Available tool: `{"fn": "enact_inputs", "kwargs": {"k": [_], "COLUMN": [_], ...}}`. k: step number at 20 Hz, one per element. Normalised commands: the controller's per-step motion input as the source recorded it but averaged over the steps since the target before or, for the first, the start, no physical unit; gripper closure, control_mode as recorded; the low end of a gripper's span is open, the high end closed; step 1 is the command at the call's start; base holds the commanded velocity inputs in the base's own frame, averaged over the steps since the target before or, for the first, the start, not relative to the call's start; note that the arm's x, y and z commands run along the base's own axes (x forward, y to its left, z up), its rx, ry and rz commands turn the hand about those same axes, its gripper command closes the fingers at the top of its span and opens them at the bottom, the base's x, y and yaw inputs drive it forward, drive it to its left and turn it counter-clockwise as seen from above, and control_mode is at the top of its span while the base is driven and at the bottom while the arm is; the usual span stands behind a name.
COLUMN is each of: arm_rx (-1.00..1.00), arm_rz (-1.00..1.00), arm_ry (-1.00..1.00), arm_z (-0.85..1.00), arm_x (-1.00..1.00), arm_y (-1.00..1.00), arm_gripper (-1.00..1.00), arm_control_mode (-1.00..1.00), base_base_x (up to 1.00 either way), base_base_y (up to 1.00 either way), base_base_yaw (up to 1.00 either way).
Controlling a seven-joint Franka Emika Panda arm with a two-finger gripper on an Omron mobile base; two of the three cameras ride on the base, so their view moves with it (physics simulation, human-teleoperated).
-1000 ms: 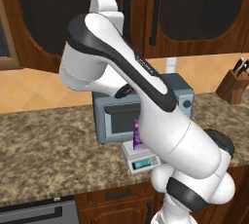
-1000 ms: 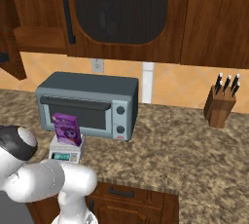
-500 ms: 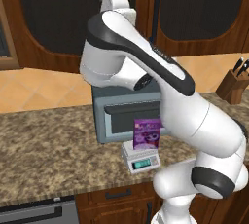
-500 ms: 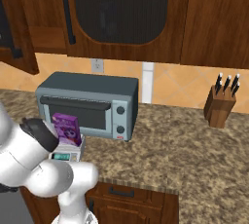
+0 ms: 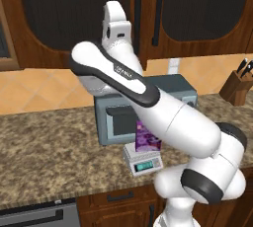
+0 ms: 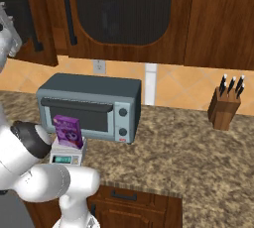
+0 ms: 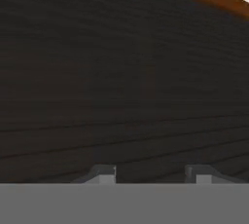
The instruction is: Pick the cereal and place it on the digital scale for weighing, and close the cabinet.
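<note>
Cereal (image 5: 148, 138) stands upright on the digital scale (image 5: 144, 160), its purple front with the cartoon picture facing out toward the room; in the right base view the same box (image 6: 68, 131) sits on the square platform of the scale (image 6: 66, 153), whose greenish display faces forward. The scale rests on the speckled stone counter (image 6: 188, 152) just in front of the grey toaster oven (image 6: 92, 105), so the box partly covers the oven's glass door. Above, the dark brown cabinet (image 5: 74, 18) spans the wall, with long black vertical handles (image 5: 138, 14) running down the door edges near the middle of the left base view. From the right base view one cabinet door (image 6: 124, 14) with its arched dark panel lies flat to the wall, while a door at the far left (image 6: 34, 24) appears to stand out from the cabinet front. The white arm (image 5: 148, 102) rises from the base and reaches up to the cabinet, well above the box and not touching it. In the hand view the gripper (image 7: 151, 173) sits very near a dark wood-grained surface, its two fingertips (image 7: 103, 174) apart with nothing between them; whether they touch the wood I cannot tell. A wooden knife block (image 6: 224, 107) stands on the counter well to the right.
</note>
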Motion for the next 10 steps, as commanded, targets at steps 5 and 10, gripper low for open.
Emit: {"fn": "enact_inputs", "kwargs": {"k": [5, 10], "arm_rx": [0.00, 0.01], "arm_rz": [-0.20, -0.13], "arm_ry": [0.00, -0.02], "arm_z": [-0.21, -0.35], "arm_x": [1.00, 1.00], "arm_y": [-0.14, -0.33], "arm_gripper": [-1.00, -1.00], "arm_control_mode": [-1.00, -1.00], "base_base_x": [0.00, 0.00], "base_base_y": [0.00, 0.00], "base_base_yaw": [0.00, 0.00]}}
